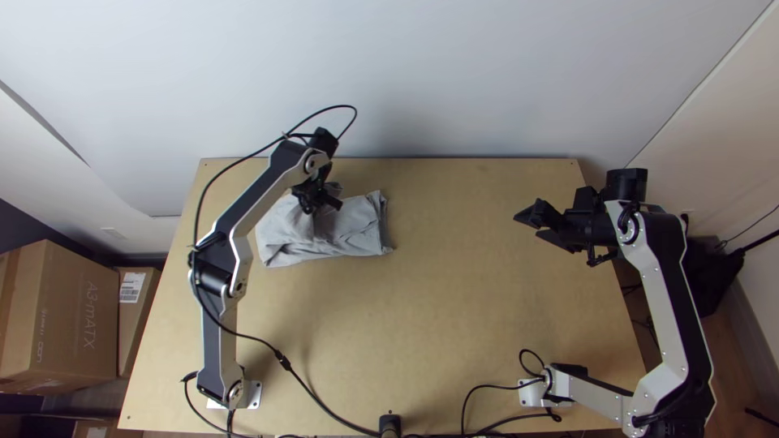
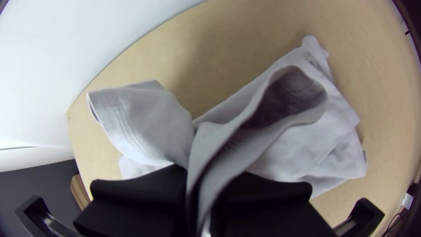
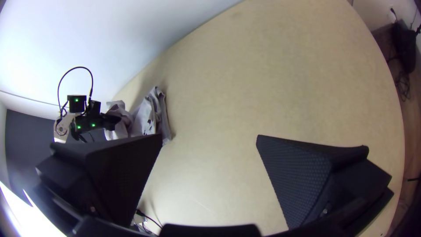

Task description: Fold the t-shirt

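The light grey t-shirt (image 1: 355, 229) lies bunched into a compact, roughly rectangular bundle on the table's far left part. Over its far edge is my left gripper (image 1: 331, 199). In the left wrist view that gripper (image 2: 199, 197) is shut on a pinched-up fold of the t-shirt (image 2: 153, 118), with a loose opening of fabric standing up beyond the fingers. My right gripper (image 1: 535, 225) is open above the table's right part, well apart from the cloth. In the right wrist view the gripper (image 3: 210, 145) has nothing between its fingers, and the t-shirt (image 3: 144, 118) lies far off beside the left arm.
Bare wood of the table (image 1: 454, 300) stretches between the arms and nearer than the cloth. A white wall (image 1: 454, 81) rises behind the far edge. A black cable (image 1: 320, 401) runs over the near left part. Cardboard boxes (image 1: 61, 316) stand left of the table.
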### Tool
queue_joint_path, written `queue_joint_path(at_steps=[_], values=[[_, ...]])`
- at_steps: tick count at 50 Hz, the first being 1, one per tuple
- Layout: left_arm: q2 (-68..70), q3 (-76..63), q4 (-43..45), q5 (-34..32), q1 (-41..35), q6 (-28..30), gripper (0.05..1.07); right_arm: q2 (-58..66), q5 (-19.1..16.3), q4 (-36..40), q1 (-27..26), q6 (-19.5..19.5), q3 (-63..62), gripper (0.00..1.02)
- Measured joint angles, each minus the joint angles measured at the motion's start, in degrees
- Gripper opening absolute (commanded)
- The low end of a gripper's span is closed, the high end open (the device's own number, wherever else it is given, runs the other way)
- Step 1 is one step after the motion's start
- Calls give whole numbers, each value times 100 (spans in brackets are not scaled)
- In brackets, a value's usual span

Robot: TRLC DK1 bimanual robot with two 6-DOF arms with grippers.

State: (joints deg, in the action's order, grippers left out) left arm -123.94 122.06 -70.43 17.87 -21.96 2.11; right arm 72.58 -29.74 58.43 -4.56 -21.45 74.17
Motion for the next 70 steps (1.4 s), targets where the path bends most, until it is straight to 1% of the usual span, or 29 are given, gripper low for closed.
queue_joint_path(at_steps=[7,8,9,10,12,13,14,15,16,21,26,32,34,39,45,49,57,70], values=[[-463,605,-114,22,-367,-133,8,0,0,9,-13,55,-109,99],[-511,651,-114,24,-428,-142,8,0,0,17,-13,55,-120,99],[-562,695,-114,26,-490,-153,10,0,0,17,-13,55,-140,99],[-605,723,-109,39,-549,-175,17,0,0,17,-13,55,-149,99],[-678,756,-72,42,-682,-216,48,0,0,15,-13,55,-175,99],[-713,769,-50,42,-750,-227,69,0,0,13,-13,55,-188,99],[-748,776,-26,42,-820,-240,87,0,2,13,-13,57,-197,99],[-774,789,-7,48,-894,-260,102,0,0,-4,-11,57,-223,99],[-793,793,33,63,-964,-260,104,0,0,-22,-7,57,-240,99],[-824,793,420,125,-1309,-304,103,26,48,-188,155,94,-374,99],[-778,824,1021,74,-1556,-509,103,175,348,-400,562,146,-444,99],[-535,824,1449,-227,-1552,-752,103,516,627,-695,1132,254,-435,99],[-387,826,1499,-341,-1482,-807,103,662,647,-752,1281,269,-387,99],[46,824,1545,-546,-1204,-892,103,1204,664,-835,1650,273,-13,99],[636,824,1528,-994,-721,-990,103,1974,664,-883,2015,289,763,99],[1032,824,1482,-1123,-363,-1029,103,2507,662,-894,2258,289,1320,99],[1775,713,1272,-1235,337,-1049,103,3508,619,-920,2798,289,2343,99],[3080,-214,1008,-1279,1311,-966,103,4918,575,-940,3556,284,3676,99]])
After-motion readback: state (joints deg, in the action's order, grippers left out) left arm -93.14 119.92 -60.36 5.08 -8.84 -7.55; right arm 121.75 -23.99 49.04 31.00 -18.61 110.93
